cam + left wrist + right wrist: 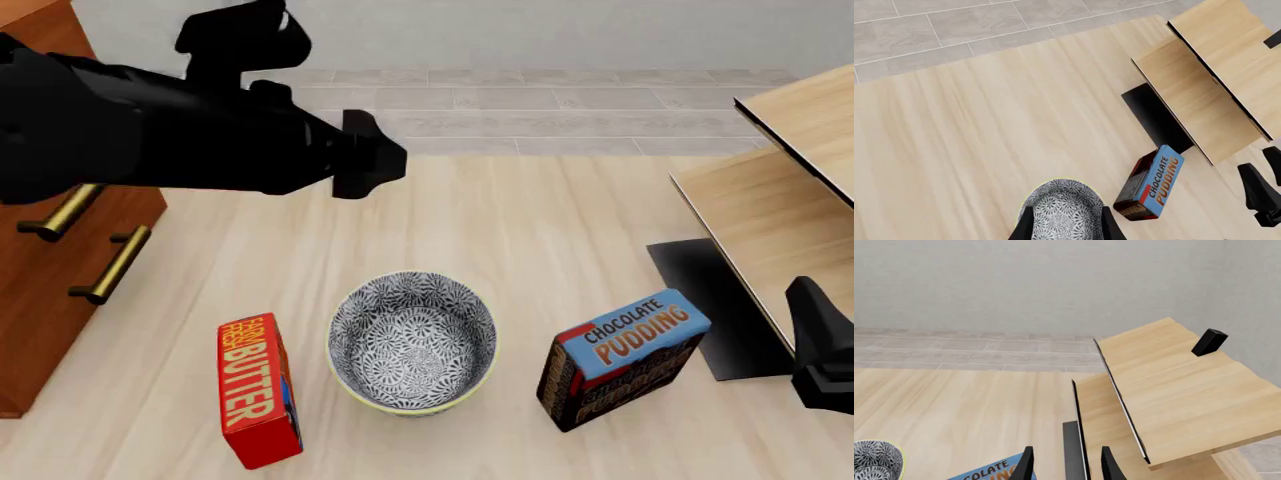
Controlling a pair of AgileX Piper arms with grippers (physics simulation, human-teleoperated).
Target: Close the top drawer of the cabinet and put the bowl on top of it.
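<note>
Nearest on the desk (534, 210), a red box (258, 390) reads "BUTTER" and a blue box (621, 358) reads "CHOCOLATE PUDDING"; the bowl (412, 342) stands upright between them, touching neither. The left gripper (1065, 224) hangs above the bowl, its fingers apart and holding nothing. The right gripper (1065, 463) is likewise spread and unladen, facing pale furniture (1167, 390). Farther left stands the cabinet (60, 290), partly hidden by the left arm (160, 130).

front view high behind arms, facing forward-down over desk (534, 220), left wrist view looking steeply down from above bowl (1064, 210), right wrist view low, facing wall, all three share bowl, pudding box (625, 357), pale furniture (1174, 390)
</note>
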